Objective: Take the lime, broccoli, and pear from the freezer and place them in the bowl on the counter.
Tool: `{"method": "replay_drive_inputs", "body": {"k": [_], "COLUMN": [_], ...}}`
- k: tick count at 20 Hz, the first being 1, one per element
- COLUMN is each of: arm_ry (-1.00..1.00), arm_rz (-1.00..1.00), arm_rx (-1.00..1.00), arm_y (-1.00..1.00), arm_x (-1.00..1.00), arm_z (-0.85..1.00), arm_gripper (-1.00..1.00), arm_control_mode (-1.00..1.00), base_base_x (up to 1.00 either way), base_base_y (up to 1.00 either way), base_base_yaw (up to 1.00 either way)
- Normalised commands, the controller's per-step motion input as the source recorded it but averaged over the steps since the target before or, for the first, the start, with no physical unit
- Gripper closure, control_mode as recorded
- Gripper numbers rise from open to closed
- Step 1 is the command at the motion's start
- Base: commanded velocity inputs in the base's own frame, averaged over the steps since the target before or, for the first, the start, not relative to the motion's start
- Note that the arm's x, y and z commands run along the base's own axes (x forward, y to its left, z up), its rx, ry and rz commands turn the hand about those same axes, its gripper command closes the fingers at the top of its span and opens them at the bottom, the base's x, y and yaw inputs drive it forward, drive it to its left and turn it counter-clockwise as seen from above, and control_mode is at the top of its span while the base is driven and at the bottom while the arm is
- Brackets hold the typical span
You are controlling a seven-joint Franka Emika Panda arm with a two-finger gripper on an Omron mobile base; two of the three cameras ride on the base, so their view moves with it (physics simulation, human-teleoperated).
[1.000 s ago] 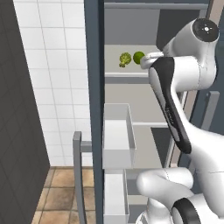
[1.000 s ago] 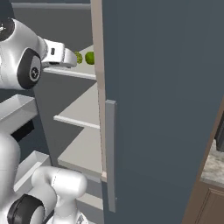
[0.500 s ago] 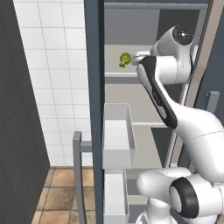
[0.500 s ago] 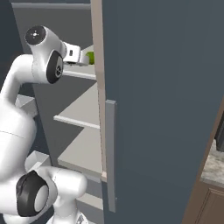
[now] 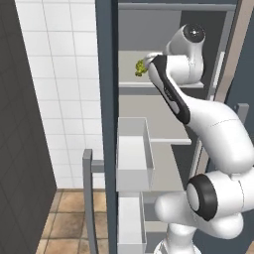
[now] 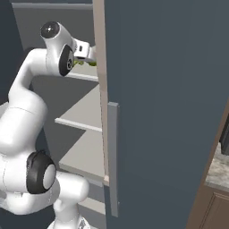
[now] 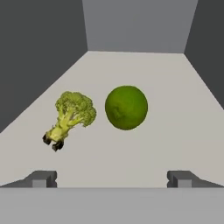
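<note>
In the left base view the arm's hand covers the broccoli's right edge, leaving most of it visible. In the right base view the gripper hides most of the shelf's contents. The end effector (image 7: 112, 178) fingertips barely clear the hand view's bottom.

I get flat, even rendered light, no glare, no blur, everything in focus edge to edge. The freezer (image 5: 106, 99) interior reads dim grey in the base views; its shelf (image 7: 144, 148) looks brighter in my hand view, hardly any shadow.
</note>
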Motion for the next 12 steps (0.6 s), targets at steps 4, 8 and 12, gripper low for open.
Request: {"method": "replay_drive_inputs", "body": {"k": [4,8,12], "arm_ry": [0.0,0.0,0.0], "arm_rz": [0.0,0.0,0.0], "arm_rx": [0.0,0.0,0.0], "arm_y": [-0.05,-0.12,-0.23], "arm_x": [0.23,0.3,0.39], "arm_z": [-0.07,-0.05,-0.1], "arm_gripper": [-1.0,-1.0,-1.0], "arm_control_mode": [-1.0,-1.0,-1.0], "base_base_x": [0.0,0.0,0.0], "base_base_y": [0.0,0.0,0.0], "base_base_yaw": [0.0,0.0,0.0]}}
